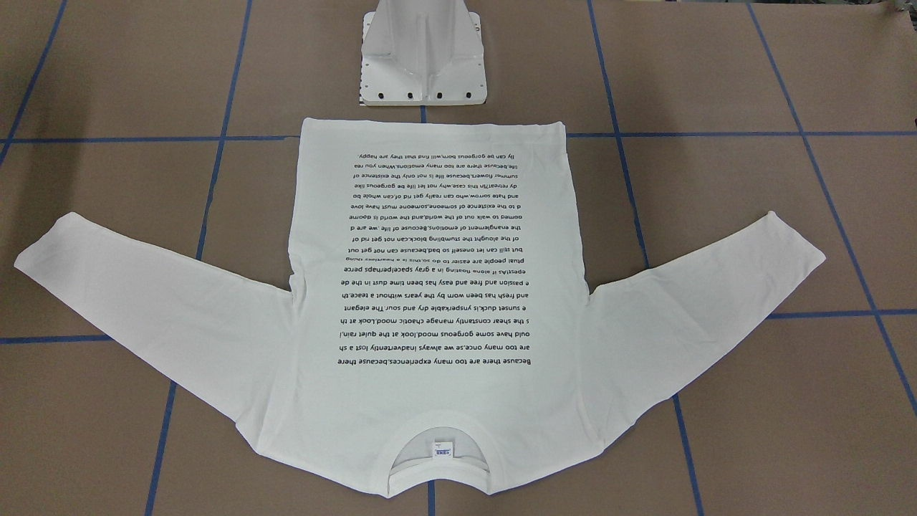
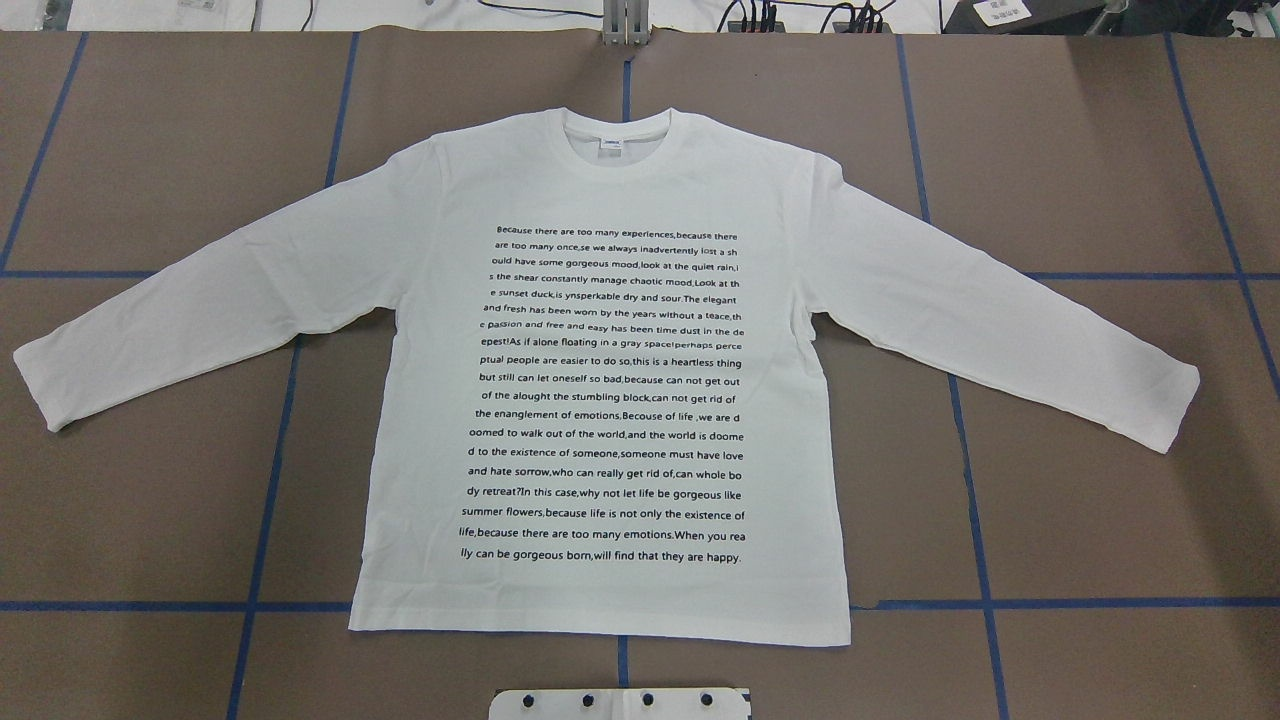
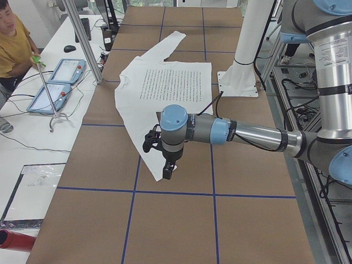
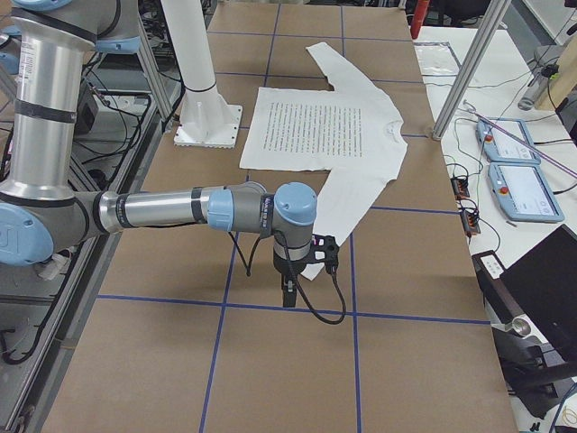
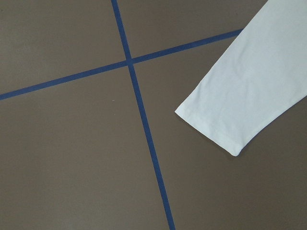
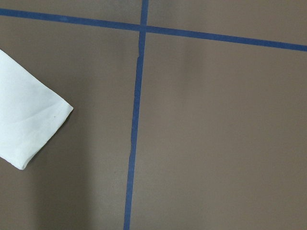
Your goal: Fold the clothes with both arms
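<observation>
The white long-sleeved T-shirt (image 2: pixel 610 400) lies flat on the brown table, text face up, both sleeves spread out; it also shows in the front-facing view (image 1: pixel 437 401). The neck label (image 1: pixel 442 449) is at the collar. My left gripper (image 3: pixel 166 171) hangs over the end of the near sleeve; its wrist view shows that cuff (image 5: pixel 230 110) and no fingers. My right gripper (image 4: pixel 288 295) hangs just beyond the end of the other sleeve; its wrist view shows that cuff (image 6: pixel 29 124). I cannot tell whether either gripper is open or shut.
The white pedestal base (image 1: pixel 423 57) stands just behind the shirt's hem. Blue tape lines (image 2: pixel 270 480) grid the table. An operator (image 3: pixel 14 44) and teach pendants (image 3: pixel 55 82) are on the far side, with aluminium posts (image 4: pixel 460 81) at the table edge.
</observation>
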`<control>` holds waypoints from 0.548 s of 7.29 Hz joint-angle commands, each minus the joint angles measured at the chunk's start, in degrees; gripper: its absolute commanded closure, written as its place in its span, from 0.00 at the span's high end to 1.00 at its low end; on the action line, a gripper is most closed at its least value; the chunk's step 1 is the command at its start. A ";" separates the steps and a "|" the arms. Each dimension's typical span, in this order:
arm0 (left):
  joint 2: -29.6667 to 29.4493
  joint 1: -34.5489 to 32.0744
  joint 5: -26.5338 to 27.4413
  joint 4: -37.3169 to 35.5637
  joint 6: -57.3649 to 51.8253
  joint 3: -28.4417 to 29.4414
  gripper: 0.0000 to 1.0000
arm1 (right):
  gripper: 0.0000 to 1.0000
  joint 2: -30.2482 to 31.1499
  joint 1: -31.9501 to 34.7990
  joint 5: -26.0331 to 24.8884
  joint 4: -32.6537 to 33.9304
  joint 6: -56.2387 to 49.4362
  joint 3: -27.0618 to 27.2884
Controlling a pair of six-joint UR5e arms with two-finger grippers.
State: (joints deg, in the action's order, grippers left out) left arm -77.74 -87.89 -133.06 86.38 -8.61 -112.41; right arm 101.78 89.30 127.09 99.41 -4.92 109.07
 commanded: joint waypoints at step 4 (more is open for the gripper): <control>-1.96 0.18 0.43 7.98 0.70 -1.40 1.00 | 1.00 -0.18 0.00 0.18 -8.54 0.70 1.06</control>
State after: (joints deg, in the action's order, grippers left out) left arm -78.31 -87.81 -132.93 91.30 -8.50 -113.35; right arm 101.65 89.27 127.12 97.06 -4.48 109.90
